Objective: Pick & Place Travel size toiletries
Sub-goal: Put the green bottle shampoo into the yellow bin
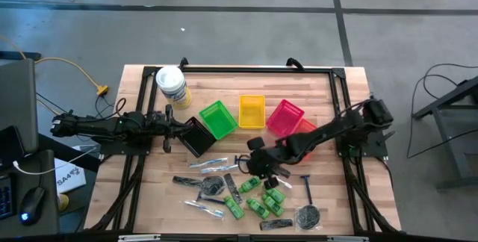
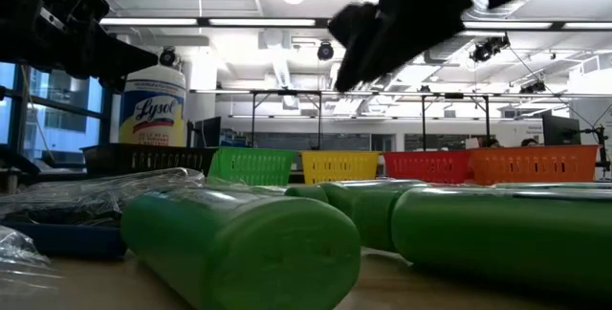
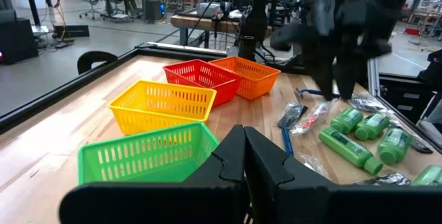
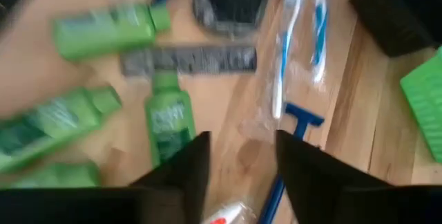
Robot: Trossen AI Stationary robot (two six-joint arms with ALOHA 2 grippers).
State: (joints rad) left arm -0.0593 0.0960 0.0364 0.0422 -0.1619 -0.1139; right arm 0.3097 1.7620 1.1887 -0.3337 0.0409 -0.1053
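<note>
The travel size toiletries (image 1: pixel 250 193) are spread on the wooden table (image 1: pixel 142 190), in the half towards its front edge and somewhat nearer to the right side than to the left. Green mini bottles (image 1: pixel 258 206) are gathered in the middle of the group, with a dark comb (image 1: pixel 232 189) and clear-wrapped sticks (image 1: pixel 213 163) beside them, and a round dark packet (image 1: pixel 308 214) near the front right corner.

The right gripper (image 1: pixel 263 164) is held above the back edge of this group, and in the right wrist view its two fingers (image 4: pixel 181 165) are seen apart, with nothing between them. Between and just past them, a blue-handled razor (image 4: pixel 293 144) is seen on the wood. Its long axis runs almost in the same direction as the gap, and a green bottle (image 4: pixel 168 122) lies just beside one finger with its long axis nearly parallel. It is judged that the razor is the nearest thing to the jaws, and because it lies along the gap and not across it, little or no turn of the wrist is probably needed before a descent.

The left gripper (image 3: pixel 243 156) is kept at the back left part of the table, beside the black basket (image 1: pixel 197 137) and well apart from the toiletries, and its fingers are pressed together on nothing. The right arm is clearly the nearer one. The coloured baskets (image 1: pixel 252 111) are standing in a row behind the group, towards the back edge.
</note>
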